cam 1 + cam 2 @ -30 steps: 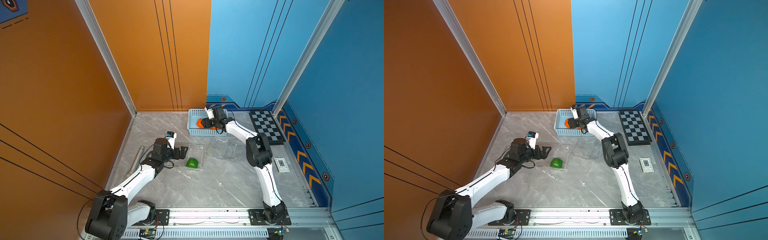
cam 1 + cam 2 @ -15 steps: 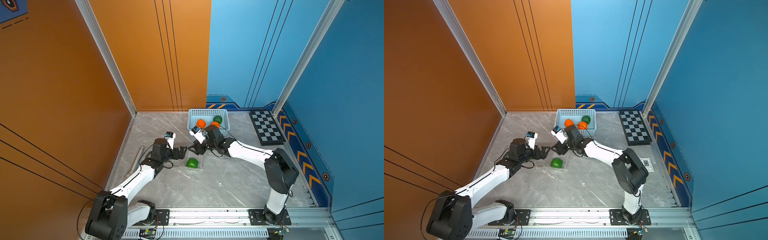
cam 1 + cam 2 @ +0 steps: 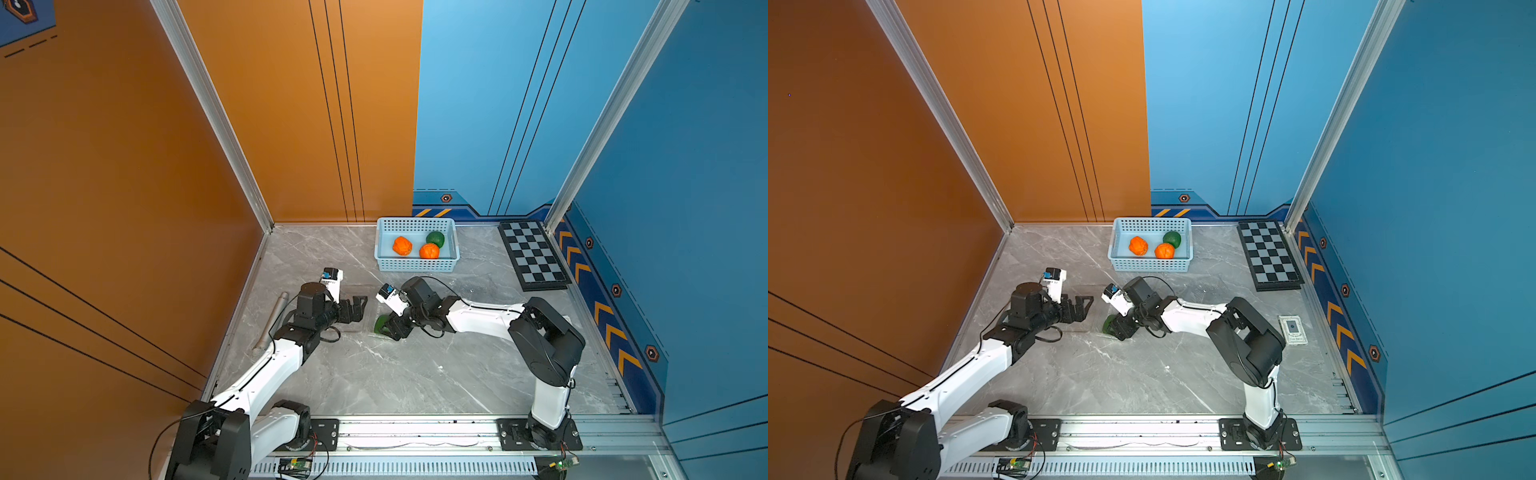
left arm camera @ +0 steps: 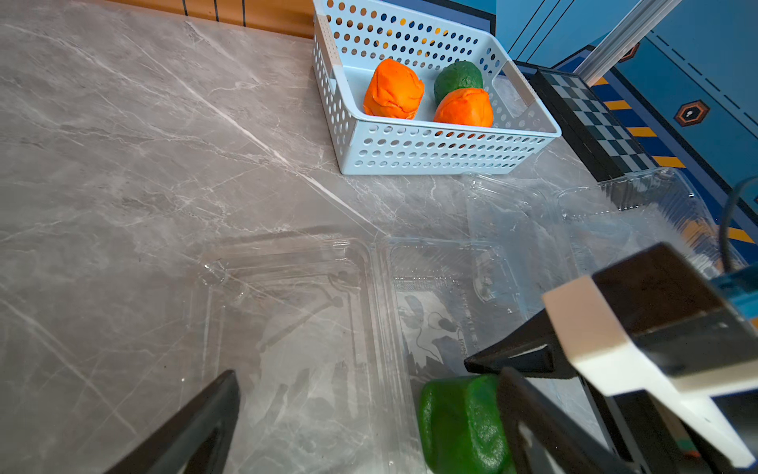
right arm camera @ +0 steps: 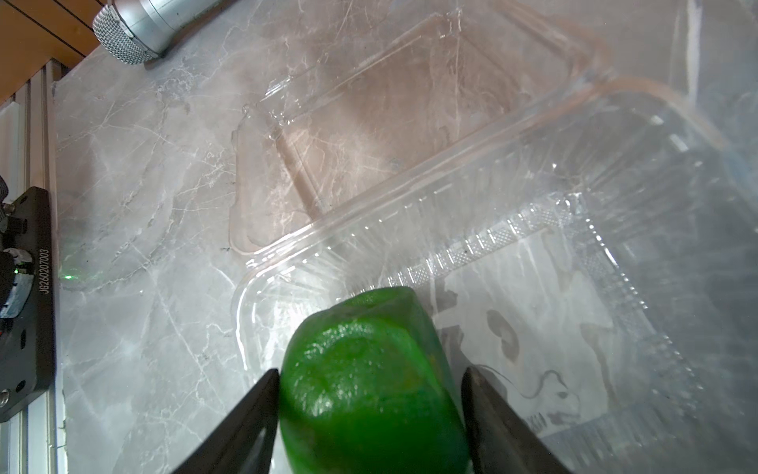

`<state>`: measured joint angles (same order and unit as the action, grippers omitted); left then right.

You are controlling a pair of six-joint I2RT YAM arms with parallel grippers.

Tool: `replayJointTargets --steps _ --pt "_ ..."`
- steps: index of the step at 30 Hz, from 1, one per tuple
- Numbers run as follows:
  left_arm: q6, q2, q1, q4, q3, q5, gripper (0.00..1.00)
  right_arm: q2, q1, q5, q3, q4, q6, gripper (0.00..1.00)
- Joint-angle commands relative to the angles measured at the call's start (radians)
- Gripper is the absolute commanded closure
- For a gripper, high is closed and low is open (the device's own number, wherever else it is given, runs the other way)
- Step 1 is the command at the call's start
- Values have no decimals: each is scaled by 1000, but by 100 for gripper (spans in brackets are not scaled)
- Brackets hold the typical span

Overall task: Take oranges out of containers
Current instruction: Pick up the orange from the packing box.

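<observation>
Leftmost on the tabletop (image 3: 374,374) lies a silver cylinder with a mesh tip (image 3: 272,322). Next comes my left gripper (image 3: 362,309), jaws spread wide and holding nothing. It hangs over the folded-out lid (image 4: 287,328) of the near container (image 4: 443,287). This clear container stands open, and one green orange (image 5: 369,377) sits in a corner of its tray. My right gripper (image 5: 371,371) straddles that orange with one finger against each side. I cannot tell whether the fingers press the fruit or merely touch it. A second container (image 4: 615,213), also clear, lies just right of the first. Further back, the light blue basket (image 3: 417,266) holds two bright oranges (image 3: 402,245) and one dark green orange (image 3: 435,238). A chessboard (image 3: 534,255) lies right of the basket.
</observation>
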<state>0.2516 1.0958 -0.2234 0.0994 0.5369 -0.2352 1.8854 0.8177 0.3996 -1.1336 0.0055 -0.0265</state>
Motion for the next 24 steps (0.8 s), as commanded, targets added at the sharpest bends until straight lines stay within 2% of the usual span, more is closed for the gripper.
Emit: replayJointTargets --steps 1,13,24 --pt "-2 -9 7 -23 -14 -9 2 24 2 -7 12 9 -23 31" --pt "2 3 10 -17 -9 -16 2 22 -4 -38 -8 -6 -25 59" --pt "0 4 14 -13 -16 -18 2 -62 -31 -67 8 8 -29 70"
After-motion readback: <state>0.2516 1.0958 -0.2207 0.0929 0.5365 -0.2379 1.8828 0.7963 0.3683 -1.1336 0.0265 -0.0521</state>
